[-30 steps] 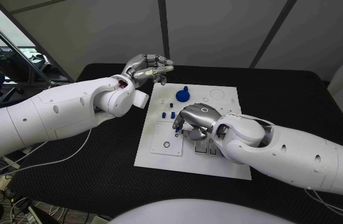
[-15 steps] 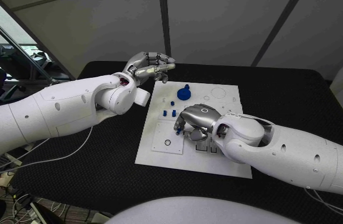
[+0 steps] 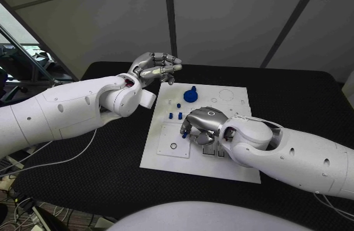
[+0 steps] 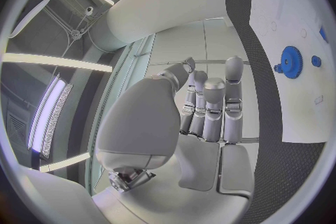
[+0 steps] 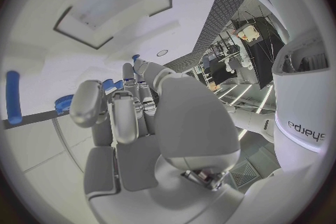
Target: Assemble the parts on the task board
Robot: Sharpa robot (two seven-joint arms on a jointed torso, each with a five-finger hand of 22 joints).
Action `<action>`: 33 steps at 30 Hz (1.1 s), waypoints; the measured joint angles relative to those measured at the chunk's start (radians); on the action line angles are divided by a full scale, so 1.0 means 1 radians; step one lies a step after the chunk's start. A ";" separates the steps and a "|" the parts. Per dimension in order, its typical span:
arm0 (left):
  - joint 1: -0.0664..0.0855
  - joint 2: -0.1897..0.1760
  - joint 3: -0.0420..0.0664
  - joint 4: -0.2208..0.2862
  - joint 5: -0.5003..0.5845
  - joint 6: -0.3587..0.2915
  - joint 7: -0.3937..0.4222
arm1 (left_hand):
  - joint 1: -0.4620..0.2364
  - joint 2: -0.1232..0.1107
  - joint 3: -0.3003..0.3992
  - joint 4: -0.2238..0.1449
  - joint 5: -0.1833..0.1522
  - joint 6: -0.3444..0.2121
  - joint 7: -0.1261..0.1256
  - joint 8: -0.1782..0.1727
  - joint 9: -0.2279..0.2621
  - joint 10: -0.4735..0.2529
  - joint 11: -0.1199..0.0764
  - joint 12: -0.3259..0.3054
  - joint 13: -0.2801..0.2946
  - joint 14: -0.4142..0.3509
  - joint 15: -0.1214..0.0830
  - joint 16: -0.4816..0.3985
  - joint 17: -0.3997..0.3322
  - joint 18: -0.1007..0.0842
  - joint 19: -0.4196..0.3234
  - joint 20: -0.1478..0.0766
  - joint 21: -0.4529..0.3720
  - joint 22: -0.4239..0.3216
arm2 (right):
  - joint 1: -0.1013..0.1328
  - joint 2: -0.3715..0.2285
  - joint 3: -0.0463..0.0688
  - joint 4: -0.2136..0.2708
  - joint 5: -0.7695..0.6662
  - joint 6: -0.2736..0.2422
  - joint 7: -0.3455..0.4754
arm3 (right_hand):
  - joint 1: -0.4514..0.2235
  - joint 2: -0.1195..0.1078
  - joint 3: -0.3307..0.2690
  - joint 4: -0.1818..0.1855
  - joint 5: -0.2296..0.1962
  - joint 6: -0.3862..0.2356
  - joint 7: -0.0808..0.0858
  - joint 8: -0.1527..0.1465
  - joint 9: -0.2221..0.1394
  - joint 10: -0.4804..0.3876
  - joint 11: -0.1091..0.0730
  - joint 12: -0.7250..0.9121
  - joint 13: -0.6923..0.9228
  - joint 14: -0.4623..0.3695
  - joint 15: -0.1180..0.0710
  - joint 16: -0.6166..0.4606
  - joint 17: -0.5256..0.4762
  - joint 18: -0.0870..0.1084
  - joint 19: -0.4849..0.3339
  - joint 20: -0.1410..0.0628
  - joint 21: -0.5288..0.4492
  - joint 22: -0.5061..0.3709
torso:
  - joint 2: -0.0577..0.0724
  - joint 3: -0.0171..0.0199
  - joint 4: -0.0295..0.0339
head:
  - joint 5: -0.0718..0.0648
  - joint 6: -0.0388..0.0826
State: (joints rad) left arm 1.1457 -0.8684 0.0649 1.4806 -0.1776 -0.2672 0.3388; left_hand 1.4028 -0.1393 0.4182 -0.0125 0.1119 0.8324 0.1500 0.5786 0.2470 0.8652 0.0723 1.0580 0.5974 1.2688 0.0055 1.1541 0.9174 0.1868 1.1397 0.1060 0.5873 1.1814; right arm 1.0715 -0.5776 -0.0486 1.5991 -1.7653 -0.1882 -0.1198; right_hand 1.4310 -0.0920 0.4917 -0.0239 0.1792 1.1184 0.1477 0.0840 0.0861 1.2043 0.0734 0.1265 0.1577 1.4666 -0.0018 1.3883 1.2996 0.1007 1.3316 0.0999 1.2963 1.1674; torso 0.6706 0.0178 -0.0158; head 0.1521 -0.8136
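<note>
Blue part (image 3: 183,134) half-hidden under right robot hand (image 3: 200,123) pinching it; left robot hand (image 3: 155,67) curled empty

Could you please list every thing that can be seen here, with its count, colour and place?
table: one, black, under everything.
task board: one, white, middle of the table.
blue gear: one, blue, on the board's far part.
small blue pegs: a few, blue, on the board between the gear and the right robot hand; exact count unclear.
right robot hand: one, silver, fingers down over the board's middle; it is pinching a small blue peg.
left robot hand: one, silver, raised beyond the board's far left corner, fingers curled, holding nothing visible.
</note>
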 measured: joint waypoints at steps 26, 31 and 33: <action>0.000 0.001 0.000 0.000 0.000 0.002 -0.004 | 0.000 0.000 0.005 0.000 0.000 0.000 0.000 0.008 0.002 0.000 0.000 0.000 -0.002 -0.004 -0.004 0.000 0.000 0.000 0.000 0.000 0.000 0.000 | 0.000 0.012 -0.011 -0.006 -0.033 0.017 -0.030 | -0.079 -0.047 -0.012 0.013 -0.009 -0.132 0.048 -0.021 -0.021 -0.106 0.048 -0.051 -0.032 0.000 0.030 0.006 -0.014 0.000 -0.026 0.025 -0.015 -0.025 | -0.001 -0.0002 -0.0004 | 0.003 -0.004; 0.000 0.001 0.000 -0.001 0.001 0.005 -0.007 | 0.000 0.000 0.005 0.000 0.000 -0.006 0.002 0.012 0.003 0.000 0.000 0.000 -0.003 -0.004 -0.004 0.000 -0.002 0.000 0.000 0.000 0.000 0.000 | 0.000 0.009 -0.013 -0.005 -0.035 0.005 -0.033 | -0.094 -0.062 -0.027 0.020 -0.009 -0.189 0.050 -0.021 -0.022 -0.155 0.057 -0.051 -0.045 -0.002 0.034 0.006 -0.026 0.000 -0.038 0.038 -0.030 -0.044 | -0.001 0.0003 -0.0004 | 0.003 -0.003; 0.000 0.001 0.000 -0.002 0.001 0.006 -0.008 | -0.005 0.004 0.008 0.003 0.000 -0.011 0.000 0.017 0.005 0.000 0.000 0.000 -0.005 -0.007 0.000 0.000 -0.005 0.000 0.000 0.000 0.000 0.000 | 0.000 0.007 -0.013 -0.003 -0.035 -0.004 -0.033 | -0.100 -0.068 -0.044 0.024 0.001 -0.199 0.043 -0.021 -0.021 -0.164 0.054 -0.049 -0.045 -0.002 0.034 0.006 -0.027 0.000 -0.038 0.038 -0.030 -0.047 | -0.001 0.0007 -0.0005 | 0.003 -0.003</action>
State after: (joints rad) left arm 1.1461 -0.8678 0.0649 1.4787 -0.1770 -0.2615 0.3312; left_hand 1.3983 -0.1351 0.4264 -0.0097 0.1119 0.8216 0.1501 0.5952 0.2520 0.8652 0.0723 1.0580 0.5921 1.2617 0.0053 1.1541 0.9120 0.1866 1.1396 0.1059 0.5873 1.1815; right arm 1.0710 -0.5709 -0.0615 1.5966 -1.8004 -0.1925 -0.1525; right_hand 1.3311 -0.1601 0.4478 -0.0004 0.1805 0.9192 0.1912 0.0631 0.0650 1.0398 0.1272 0.0771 0.1124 1.4649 0.0324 1.3942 1.2725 0.1007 1.2938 0.1377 1.2660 1.1209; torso 0.6699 0.0185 -0.0163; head 0.1549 -0.8162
